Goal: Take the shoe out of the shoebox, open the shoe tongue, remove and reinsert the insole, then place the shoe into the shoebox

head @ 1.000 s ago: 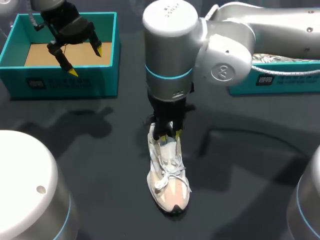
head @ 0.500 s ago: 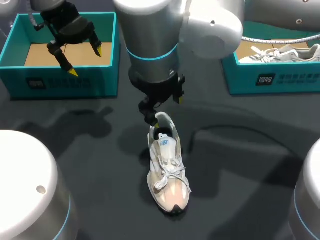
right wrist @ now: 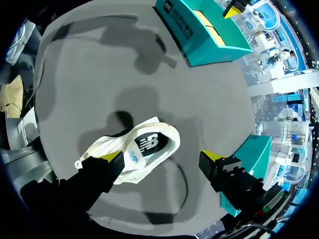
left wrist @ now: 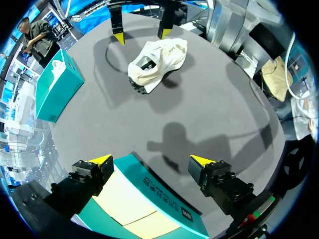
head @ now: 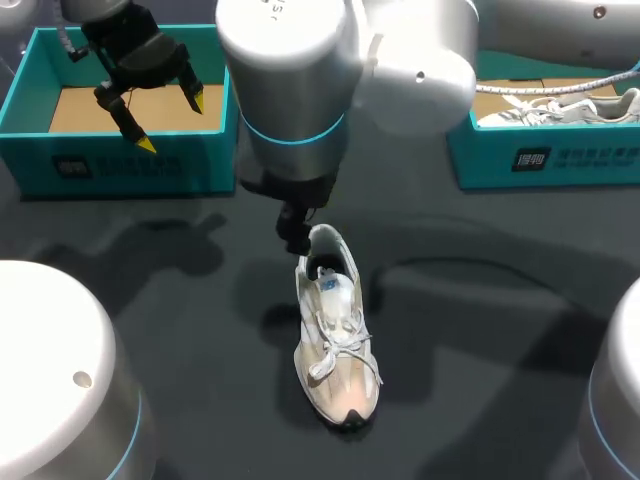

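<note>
Shoe: cream mesh sneaker with white laces and a pinkish toe (head: 335, 340), upright on its sole on the dark grey table (head: 480, 380), centre of the head view, out of its box.
Long axis: heel toward the upper part of the frame, toe toward the lower part, leaning slightly right as it descends.
Right gripper (right wrist: 159, 158): fingers wide apart and empty, hanging above the heel collar. In my wrist view the shoe sits off-centre, under one finger rather than squarely between the two.
Left gripper (head: 165, 118): fingers apart, nothing held, upper left of the head view over the open teal cardboard shoebox (head: 120, 165), well apart from the shoe.
Nearer arm: the right, by a wide margin.
Bearing: the shoe opening lies just below and right of my right fingers in the head view.
Judgement: the tongue and insole work falls to the right arm. It needs a small shift along the shoe's axis toward the laces.
</note>
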`<state>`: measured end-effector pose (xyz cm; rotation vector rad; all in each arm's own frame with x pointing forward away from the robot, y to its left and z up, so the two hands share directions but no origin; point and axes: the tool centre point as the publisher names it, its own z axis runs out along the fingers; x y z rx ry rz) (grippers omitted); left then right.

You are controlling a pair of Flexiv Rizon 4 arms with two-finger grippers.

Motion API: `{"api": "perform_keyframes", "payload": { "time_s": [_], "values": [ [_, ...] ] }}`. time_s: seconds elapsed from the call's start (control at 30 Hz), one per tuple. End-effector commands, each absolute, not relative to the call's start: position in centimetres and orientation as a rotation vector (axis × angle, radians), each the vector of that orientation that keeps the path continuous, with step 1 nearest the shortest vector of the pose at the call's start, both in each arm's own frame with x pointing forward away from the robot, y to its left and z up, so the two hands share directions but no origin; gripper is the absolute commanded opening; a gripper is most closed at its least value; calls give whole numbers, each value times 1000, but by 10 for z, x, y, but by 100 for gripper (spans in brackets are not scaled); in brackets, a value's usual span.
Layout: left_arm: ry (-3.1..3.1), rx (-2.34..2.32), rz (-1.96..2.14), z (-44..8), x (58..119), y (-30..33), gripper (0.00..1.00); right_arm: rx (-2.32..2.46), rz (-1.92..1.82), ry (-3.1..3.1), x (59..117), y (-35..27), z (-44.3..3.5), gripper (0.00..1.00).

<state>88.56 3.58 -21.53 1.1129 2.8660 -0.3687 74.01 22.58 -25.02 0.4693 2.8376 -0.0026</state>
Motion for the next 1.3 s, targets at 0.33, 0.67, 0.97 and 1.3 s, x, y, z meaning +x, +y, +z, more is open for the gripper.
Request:
{"api": "perform_keyframes", "payload": {
  "time_s": [0.33, 0.67, 0.97, 1.3],
  "values": [
    [2867, 1115, -366, -215, 886, 36, 100, -15, 163, 2936, 764, 219, -282, 100],
    [2867, 1115, -366, -215, 886, 36, 100, -20, 153, 2947, 778, 214, -301, 100],
    [2867, 1115, -366, -215, 886, 36, 100, -32, 98, 2937, 780, 219, -318, 100],
    [2867, 1115, -366, -215, 886, 36, 100, -56, 83, 2953, 789, 221, -337, 100]
  ]
}}
